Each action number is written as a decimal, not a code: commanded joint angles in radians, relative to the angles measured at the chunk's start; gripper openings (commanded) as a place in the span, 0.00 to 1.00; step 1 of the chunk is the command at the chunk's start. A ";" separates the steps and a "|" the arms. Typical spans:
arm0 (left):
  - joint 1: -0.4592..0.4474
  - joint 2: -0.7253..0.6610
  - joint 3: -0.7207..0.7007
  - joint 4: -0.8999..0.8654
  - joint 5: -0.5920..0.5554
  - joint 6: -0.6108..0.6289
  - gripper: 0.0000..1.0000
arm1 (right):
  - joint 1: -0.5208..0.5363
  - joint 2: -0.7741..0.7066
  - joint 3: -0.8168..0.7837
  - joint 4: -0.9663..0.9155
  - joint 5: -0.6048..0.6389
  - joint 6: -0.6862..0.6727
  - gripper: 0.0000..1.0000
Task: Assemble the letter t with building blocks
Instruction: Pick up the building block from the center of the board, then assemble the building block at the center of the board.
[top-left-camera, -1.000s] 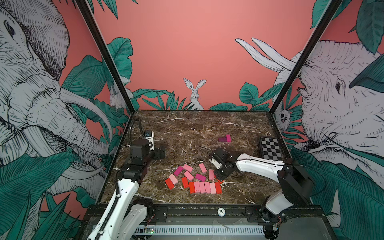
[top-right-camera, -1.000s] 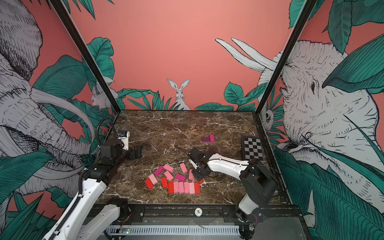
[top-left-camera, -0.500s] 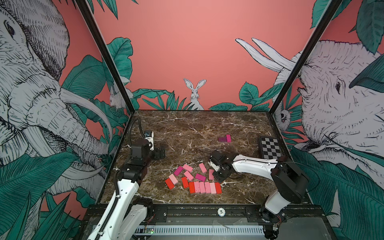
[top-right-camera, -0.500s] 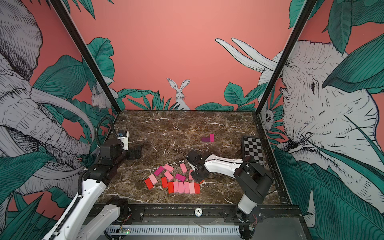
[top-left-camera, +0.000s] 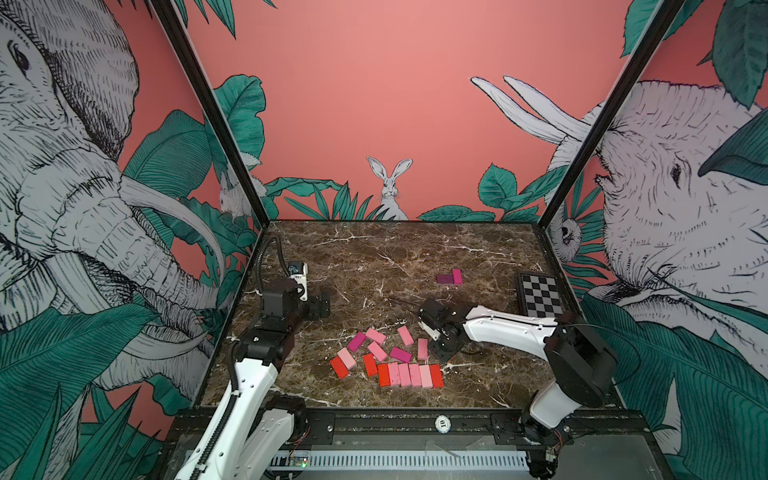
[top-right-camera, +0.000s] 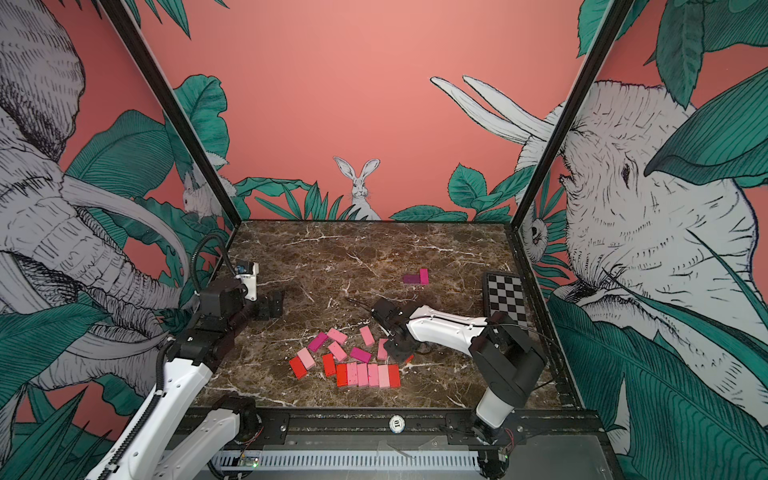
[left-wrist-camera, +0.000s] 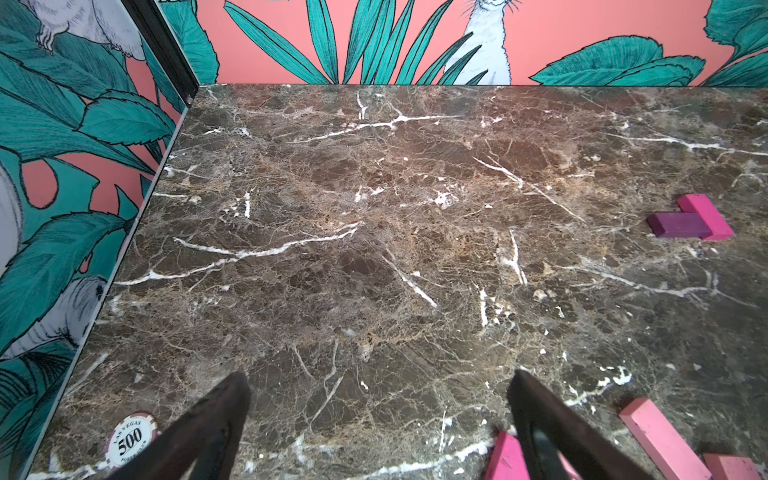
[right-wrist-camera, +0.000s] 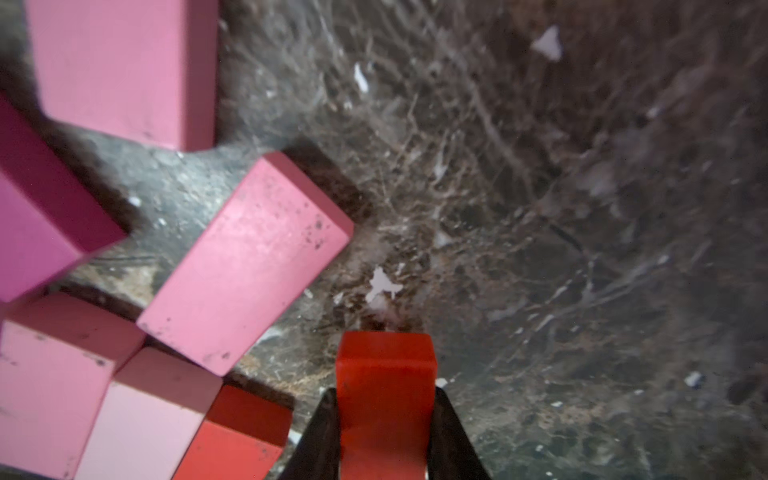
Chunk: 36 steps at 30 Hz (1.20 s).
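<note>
Several building blocks lie near the table's front middle: a tight row of red and pink blocks, with loose pink, magenta and red ones behind and left of it. A dark purple block touches a magenta one farther back. My right gripper is low at the row's right end, shut on a red block that stands between its fingers. My left gripper hovers open and empty at the left, apart from the blocks.
A black-and-white checkerboard plate lies at the right edge. A poker chip sits near the left wall. Patterned walls close in three sides. Bare marble stretches across the back half.
My right gripper has dropped toward the right end of the block row and closed its jaws on the red block. The left arm has not moved.
</note>
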 joint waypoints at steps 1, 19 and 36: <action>0.000 -0.019 -0.013 0.022 0.002 -0.007 0.99 | -0.032 -0.021 0.073 -0.092 0.073 -0.102 0.10; 0.001 -0.025 -0.016 0.037 0.024 -0.002 0.99 | -0.358 -0.132 0.300 -0.194 -0.014 -1.010 0.00; 0.000 -0.033 -0.013 0.034 0.025 0.006 0.99 | -0.636 0.195 0.608 -0.198 -0.079 -1.541 0.00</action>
